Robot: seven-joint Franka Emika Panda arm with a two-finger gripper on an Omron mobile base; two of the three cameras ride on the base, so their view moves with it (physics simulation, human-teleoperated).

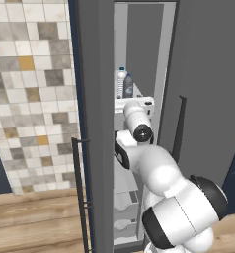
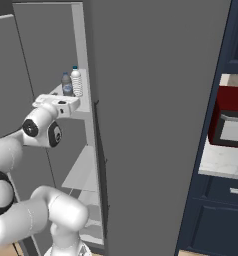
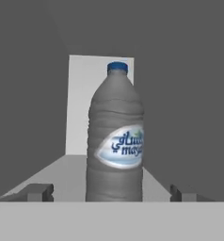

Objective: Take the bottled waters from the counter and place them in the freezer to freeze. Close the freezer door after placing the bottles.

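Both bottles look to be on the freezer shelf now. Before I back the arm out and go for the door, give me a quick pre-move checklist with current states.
1. Pincer open, fingers clear of the ribbed bottle: ok.
2. Ribbed bottle upright on the shelf: ok.
3. Smoky grey bottle upright beside it: ok.
4. Both bottles inside the freezer: ok.
5. Freezer door closed: not ok, it stands open.
6. Arm out of the doorway: not ok, it reaches in at shelf height.

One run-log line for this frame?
bottled waters: upright on freezer shelf | gripper: open, before bottle | freezer door: open
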